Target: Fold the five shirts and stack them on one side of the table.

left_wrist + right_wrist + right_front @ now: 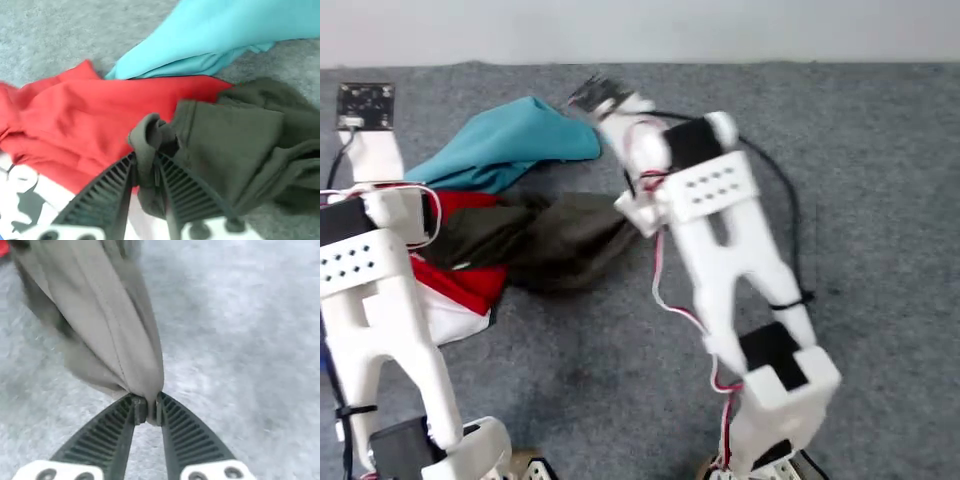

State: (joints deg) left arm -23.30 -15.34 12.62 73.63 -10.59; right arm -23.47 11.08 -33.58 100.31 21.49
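A dark olive shirt (560, 240) lies bunched in the middle of the shirt pile, stretched between both arms. My left gripper (147, 170) is shut on a raised fold of the olive shirt (235, 135); in the high view that gripper (432, 222) sits at the pile's left side. My right gripper (147, 407) is shut on an edge of the olive shirt (100, 300), which hangs down from its fingertips; from above it (632, 215) is at the shirt's right end. A teal shirt (510, 145) lies behind, a red shirt (470, 285) and a white printed shirt (455, 320) underneath.
Grey carpet (860, 200) covers the table, bare to the right of the right arm and in front of the pile. The teal shirt (225, 30), red shirt (90, 120) and white shirt (25, 200) crowd the left side. A black cable (790, 210) loops beside the right arm.
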